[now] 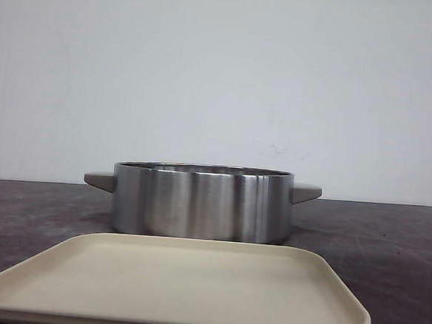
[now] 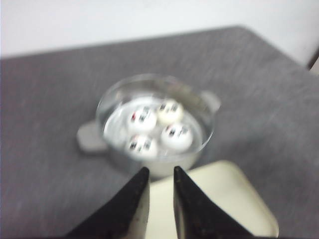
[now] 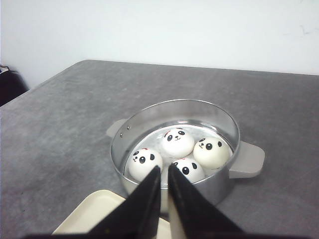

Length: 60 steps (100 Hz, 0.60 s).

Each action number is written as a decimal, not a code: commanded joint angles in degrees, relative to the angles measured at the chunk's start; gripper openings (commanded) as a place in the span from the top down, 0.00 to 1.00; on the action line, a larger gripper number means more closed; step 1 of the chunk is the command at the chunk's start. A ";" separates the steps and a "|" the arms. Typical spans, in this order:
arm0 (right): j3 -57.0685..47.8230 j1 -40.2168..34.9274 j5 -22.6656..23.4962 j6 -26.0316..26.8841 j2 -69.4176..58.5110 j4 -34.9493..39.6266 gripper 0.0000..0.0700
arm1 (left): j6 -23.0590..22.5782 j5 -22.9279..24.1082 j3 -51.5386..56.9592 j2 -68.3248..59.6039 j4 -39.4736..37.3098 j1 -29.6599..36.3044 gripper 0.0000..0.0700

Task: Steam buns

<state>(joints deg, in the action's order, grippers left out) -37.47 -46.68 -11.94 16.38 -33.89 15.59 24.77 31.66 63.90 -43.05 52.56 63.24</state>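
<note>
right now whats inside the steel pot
Four panda-face buns sit on the floor of the pot, clustered together. In the front view its wall hides them. What lies beneath the buns is covered.

Four panda-faced buns (image 3: 178, 141) in the count, all sitting inside one steel pot (image 3: 149, 119), and that pot shows two grey handles (image 3: 246, 160), one on each side. One cream tray (image 1: 177, 289) lies at the desk's (image 1: 388, 241) near edge. Two grippers are on view: the left gripper (image 2: 159, 172) and the right gripper (image 3: 164, 170).
</note>
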 commanded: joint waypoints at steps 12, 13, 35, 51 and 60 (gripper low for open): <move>-0.81 -0.50 -0.04 0.59 -0.37 -0.57 0.98 | 3.23 0.46 0.55 -0.37 3.74 0.63 0.92; -0.81 -0.50 -0.04 0.59 -0.37 -0.57 0.98 | 3.23 0.46 0.55 -0.37 3.85 0.63 0.92; -0.81 -0.50 -0.07 0.59 -0.37 -0.61 0.98 | 3.17 0.48 0.55 -0.37 4.17 0.63 0.92; -0.81 -0.50 -0.07 0.59 -0.37 -0.61 0.98 | 3.17 0.46 0.55 -0.37 4.17 0.63 0.92; -0.81 -0.50 -0.07 0.59 -0.37 -0.61 0.98 | 3.17 0.46 0.55 -0.37 4.17 0.63 0.92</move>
<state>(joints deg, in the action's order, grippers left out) -37.47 -46.68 -11.94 16.38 -34.00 15.59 27.86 31.66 63.90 -43.07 57.19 63.24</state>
